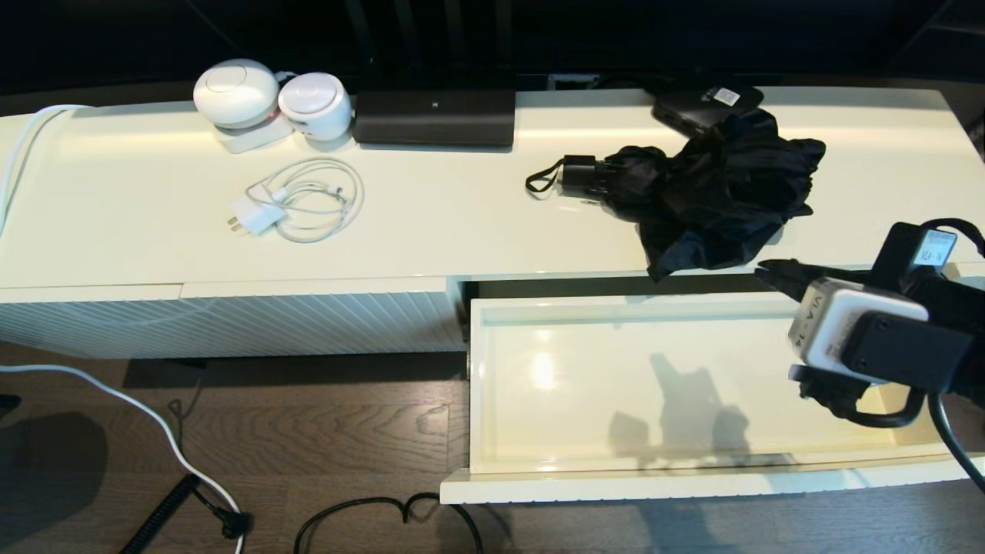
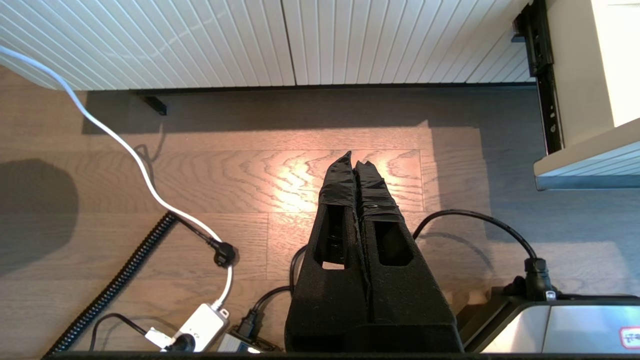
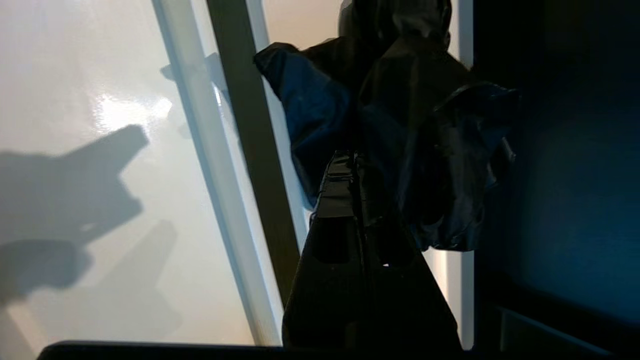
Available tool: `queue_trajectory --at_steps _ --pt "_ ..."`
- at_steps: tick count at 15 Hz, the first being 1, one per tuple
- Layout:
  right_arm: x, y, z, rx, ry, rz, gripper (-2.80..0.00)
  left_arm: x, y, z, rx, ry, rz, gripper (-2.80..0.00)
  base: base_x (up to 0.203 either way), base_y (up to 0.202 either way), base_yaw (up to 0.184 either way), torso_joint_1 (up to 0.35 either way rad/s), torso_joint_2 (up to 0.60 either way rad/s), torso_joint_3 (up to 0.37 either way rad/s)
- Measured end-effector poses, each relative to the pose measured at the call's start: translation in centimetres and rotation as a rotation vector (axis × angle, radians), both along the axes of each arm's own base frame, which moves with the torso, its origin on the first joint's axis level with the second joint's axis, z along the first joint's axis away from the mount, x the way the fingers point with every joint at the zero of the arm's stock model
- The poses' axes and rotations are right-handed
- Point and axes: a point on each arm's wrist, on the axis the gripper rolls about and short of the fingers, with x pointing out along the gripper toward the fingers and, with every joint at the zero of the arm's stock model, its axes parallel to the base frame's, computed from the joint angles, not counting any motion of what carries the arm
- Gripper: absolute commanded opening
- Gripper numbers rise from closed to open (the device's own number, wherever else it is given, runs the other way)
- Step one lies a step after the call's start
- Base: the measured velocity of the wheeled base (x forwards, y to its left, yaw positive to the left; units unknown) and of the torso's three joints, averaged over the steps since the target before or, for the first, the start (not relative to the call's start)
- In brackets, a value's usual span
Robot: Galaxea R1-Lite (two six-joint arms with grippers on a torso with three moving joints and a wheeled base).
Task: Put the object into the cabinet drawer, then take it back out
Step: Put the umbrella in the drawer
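Note:
The black folding umbrella (image 1: 716, 185) lies on the cabinet top at the right, its short handle (image 1: 577, 173) and wrist loop pointing left and a fold of fabric drooping over the front edge. Below it the cream drawer (image 1: 692, 485) stands pulled out, its glossy inside bare. My right gripper (image 1: 762, 271) hovers over the drawer's back right corner, shut, its tips just at the umbrella's lower right edge. In the right wrist view the shut gripper (image 3: 351, 159) points at the bunched umbrella fabric (image 3: 400, 100); I see nothing between the fingers. My left gripper (image 2: 354, 159) hangs shut over the floor.
On the cabinet top sit two white round devices (image 1: 235, 92), a long black device (image 1: 435, 115), a flat black box with a white label (image 1: 704, 100) behind the umbrella, and a white charger with coiled cable (image 1: 296, 200). Cables (image 1: 177, 454) lie on the wooden floor. A ribbed panel (image 1: 231, 323) is at left.

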Motion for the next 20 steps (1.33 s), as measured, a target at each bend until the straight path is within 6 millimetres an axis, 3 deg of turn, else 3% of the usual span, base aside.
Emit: queue_trajectory --at_steps 4,5,9,12,17,20 --pt "2.2 1.3 1.8 -0.046 -0.056 0.005 -2.80 0.0 0.0 0.0 0.000 0.000 0.000 -2.80 0.000 0.000 0.000 0.000 0.00 0.000" --pt "3.1 1.7 2.4 -0.045 -0.063 -0.002 0.00 0.0 0.0 0.0 0.000 0.000 0.001 -2.80 0.000 0.000 0.000 0.000 0.00 0.000" --pt "5.5 3.0 3.0 -0.138 -0.075 -0.010 0.00 0.0 0.0 0.0 0.000 0.000 0.000 -2.80 0.000 0.000 0.000 0.000 0.00 0.000" --pt "6.3 2.3 3.2 -0.179 0.019 -0.042 0.00 0.0 0.0 0.0 0.000 0.000 0.001 -2.80 0.000 0.000 0.000 0.000 0.00 0.000" --pt "6.1 1.6 3.5 -0.142 0.181 -0.086 0.00 0.0 0.0 0.0 0.000 0.000 0.000 -2.80 0.000 0.000 0.000 0.000 0.00 0.000" --pt "5.7 1.0 4.8 -0.168 0.227 -0.103 0.00 0.0 0.0 0.0 0.000 0.000 0.001 -2.80 0.000 0.000 0.000 0.000 0.00 0.000"
